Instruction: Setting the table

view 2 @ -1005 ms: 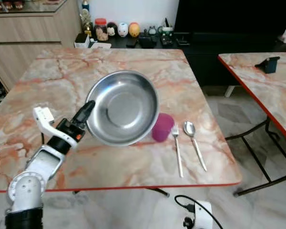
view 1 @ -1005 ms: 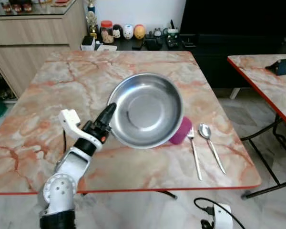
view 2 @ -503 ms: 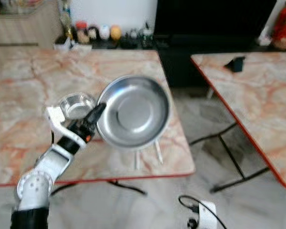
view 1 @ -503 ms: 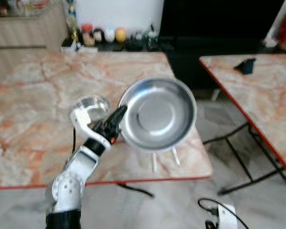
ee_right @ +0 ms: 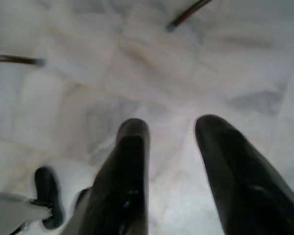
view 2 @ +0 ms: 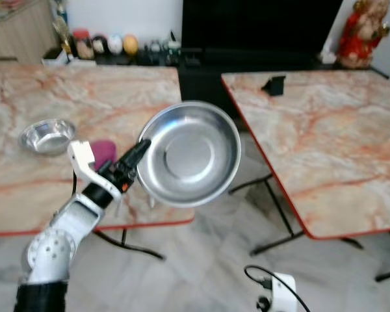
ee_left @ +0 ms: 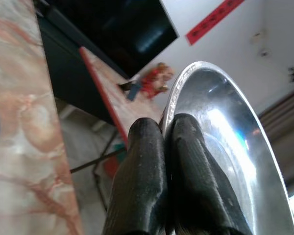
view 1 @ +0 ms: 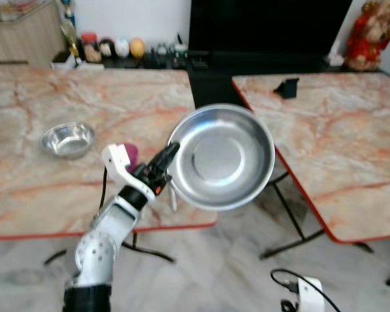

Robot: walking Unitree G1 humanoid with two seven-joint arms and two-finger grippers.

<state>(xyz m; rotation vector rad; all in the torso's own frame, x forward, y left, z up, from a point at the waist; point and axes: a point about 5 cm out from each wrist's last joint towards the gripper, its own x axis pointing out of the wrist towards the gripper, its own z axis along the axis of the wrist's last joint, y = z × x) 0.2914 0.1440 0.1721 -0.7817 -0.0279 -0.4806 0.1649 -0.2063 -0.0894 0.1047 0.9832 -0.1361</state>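
**Left gripper holds steel plate by its rim, in the air off the table edge**

A small steel bowl sits on the left marble table, well to the left of the left gripper's fingers and apart from everything else. A magenta cup stands on the same table, just behind the wrist of the left arm and partly hidden by it.

The left gripper is raised in front of the table's near right corner. Its two black fingers are pressed together, pinching the left rim of the large steel plate; the left wrist view shows the rim seated between them. The plate extends to the right of the fingertips, tilted with its hollow facing the camera, and hangs over the gap between the two tables, above the pale floor. It touches neither table. A piece of cutlery shows just below the fingers at the table's edge; which kind cannot be told.

To the right of the plate stands the second marble table, carrying a small dark object near its far corner.

The right gripper hangs over the floor, its fingers apart and holding nothing.
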